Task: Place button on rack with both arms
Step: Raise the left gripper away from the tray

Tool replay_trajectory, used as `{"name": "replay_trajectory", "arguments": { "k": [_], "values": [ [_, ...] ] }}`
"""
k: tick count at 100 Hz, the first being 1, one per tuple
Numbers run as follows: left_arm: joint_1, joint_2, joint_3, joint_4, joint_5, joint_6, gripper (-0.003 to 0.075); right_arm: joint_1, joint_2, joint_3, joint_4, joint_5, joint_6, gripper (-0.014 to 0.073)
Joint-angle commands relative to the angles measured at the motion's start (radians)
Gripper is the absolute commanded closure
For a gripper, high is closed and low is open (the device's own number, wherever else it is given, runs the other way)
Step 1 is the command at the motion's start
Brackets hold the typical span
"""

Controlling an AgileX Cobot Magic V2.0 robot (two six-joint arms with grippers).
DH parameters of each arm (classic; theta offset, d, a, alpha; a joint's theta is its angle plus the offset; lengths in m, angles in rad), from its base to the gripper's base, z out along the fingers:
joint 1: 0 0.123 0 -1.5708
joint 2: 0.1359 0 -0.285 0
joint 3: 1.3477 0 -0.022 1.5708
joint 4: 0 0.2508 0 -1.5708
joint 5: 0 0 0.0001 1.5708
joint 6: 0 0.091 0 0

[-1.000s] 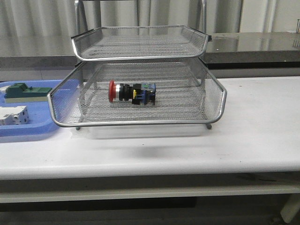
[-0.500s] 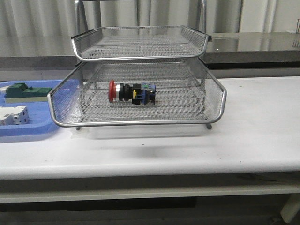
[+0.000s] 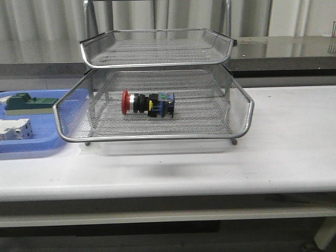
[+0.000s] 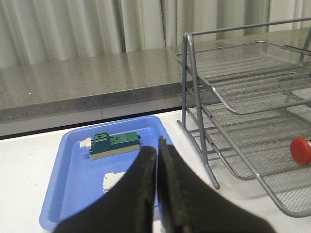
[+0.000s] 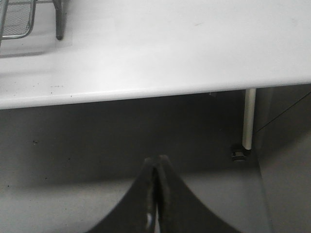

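The red-headed cylindrical push-button (image 3: 148, 104) lies inside the silver wire-mesh rack's (image 3: 157, 137) lower tray; both black grippers, left (image 4: 157, 145) and right (image 5: 156, 162), are pressed together, empty.

White table (image 3: 283, 157): rack (image 3: 157, 137) standing mid-table, blue tray (image 3: 31, 149) just beside it at 9 o'clock.

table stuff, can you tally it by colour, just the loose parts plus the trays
red-headed button: 1, lying on the lower tier
green component: 1, in the blue tray
white component: 1, in the blue tray
blue tray: 1
silver wire rack: 1
total: 5
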Motion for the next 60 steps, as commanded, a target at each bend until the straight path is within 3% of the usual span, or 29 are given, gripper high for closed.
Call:
{"name": "replay_trajectory", "arguments": {
  "k": [1,28,60],
  "values": [
    [0.003,0.006,-0.027,-0.009,-0.089,-0.01,0.0716,-0.002,0.003,-0.034,-0.001,-0.07,0.0,0.0662],
    [0.003,0.006,-0.027,-0.009,-0.089,-0.01,0.0716,-0.002,0.057,-0.034,0.157,-0.138,-0.028,0.0662],
    [0.003,0.006,-0.027,-0.009,-0.089,-0.01,0.0716,0.0,0.301,-0.037,0.467,-0.224,-0.278,0.0659]
  ]
}}
